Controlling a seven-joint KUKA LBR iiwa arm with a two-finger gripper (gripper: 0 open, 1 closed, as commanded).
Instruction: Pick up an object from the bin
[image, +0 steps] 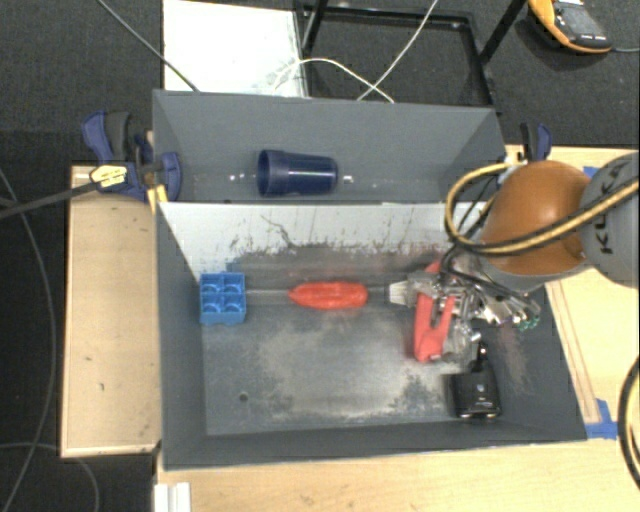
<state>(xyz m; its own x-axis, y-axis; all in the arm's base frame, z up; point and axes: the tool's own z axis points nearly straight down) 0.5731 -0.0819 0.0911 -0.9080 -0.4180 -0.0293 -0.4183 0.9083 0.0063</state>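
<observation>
My gripper (462, 320) hangs low over the right part of the bin floor, under the arm's orange dome. A red elongated thing (428, 332) stands almost upright right against its left side; I cannot tell whether it is gripped. A small black boxy thing (477, 393) lies just below the gripper, near the bin's front right corner. A small pale piece (400, 293) lies just left of the gripper at the foot of the back wall.
A red oval thing (328, 295) lies mid-bin along the back wall's foot. A blue studded brick (222, 298) sits at the left. A dark blue cup (296, 172) lies on its side high on the sloped back wall.
</observation>
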